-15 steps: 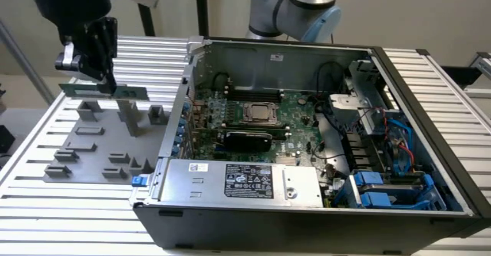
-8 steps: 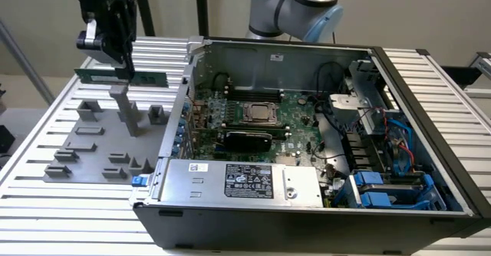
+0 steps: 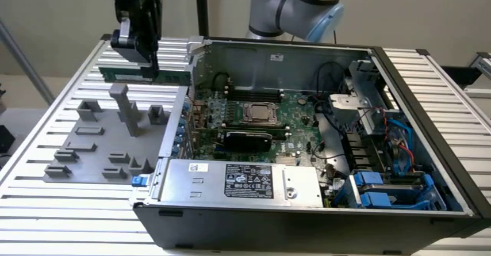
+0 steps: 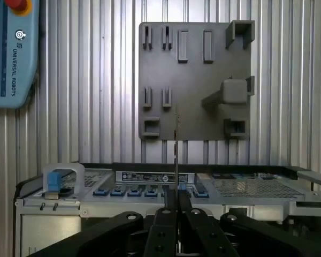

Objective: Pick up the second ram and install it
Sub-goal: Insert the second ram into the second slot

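Observation:
My gripper (image 3: 148, 67) hangs above the grey holder plate (image 3: 92, 146), at the exterior view's left of the open computer case. It is shut on the second ram (image 3: 142, 75), a slim green stick held level and lifted clear of the plate. In the wrist view the ram (image 4: 176, 150) appears edge-on as a thin line running out from between my closed fingers (image 4: 166, 217). It hovers over the holder plate (image 4: 192, 80) and the case's edge. The motherboard (image 3: 265, 121) lies inside the case, to the exterior view's right of the ram.
The open case (image 3: 307, 210) has a power supply (image 3: 238, 181) at its front, and cables and blue drive bays (image 3: 383, 190) on the exterior view's right. Grey blocks, one a tall post (image 3: 126, 109), rise from the holder plate. A teach pendant (image 4: 10, 53) lies on the slatted table.

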`<state>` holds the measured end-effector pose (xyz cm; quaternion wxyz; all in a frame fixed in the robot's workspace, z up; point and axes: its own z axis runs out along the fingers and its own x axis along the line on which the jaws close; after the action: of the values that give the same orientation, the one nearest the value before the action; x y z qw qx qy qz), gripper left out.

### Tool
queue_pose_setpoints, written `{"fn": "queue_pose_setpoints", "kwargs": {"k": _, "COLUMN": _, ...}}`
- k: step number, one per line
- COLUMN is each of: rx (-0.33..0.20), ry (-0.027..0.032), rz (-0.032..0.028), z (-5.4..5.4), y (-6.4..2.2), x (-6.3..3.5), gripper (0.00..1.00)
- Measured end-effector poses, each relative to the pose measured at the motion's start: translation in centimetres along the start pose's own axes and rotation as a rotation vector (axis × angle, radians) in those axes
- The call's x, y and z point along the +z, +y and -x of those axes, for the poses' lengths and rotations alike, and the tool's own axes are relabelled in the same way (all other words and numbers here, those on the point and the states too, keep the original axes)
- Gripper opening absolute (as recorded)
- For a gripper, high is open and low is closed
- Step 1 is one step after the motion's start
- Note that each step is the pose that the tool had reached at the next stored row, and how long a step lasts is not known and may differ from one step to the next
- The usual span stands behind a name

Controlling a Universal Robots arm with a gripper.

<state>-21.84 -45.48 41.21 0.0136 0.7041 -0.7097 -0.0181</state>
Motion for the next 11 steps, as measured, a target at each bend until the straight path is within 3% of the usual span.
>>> {"fn": "queue_pose_setpoints", "kwargs": {"k": 11, "rx": 0.0, "ry": -0.0048, "rz": 0.0001, "z": 0.0, "y": -5.0, "x": -0.03, "gripper": 0.0}}
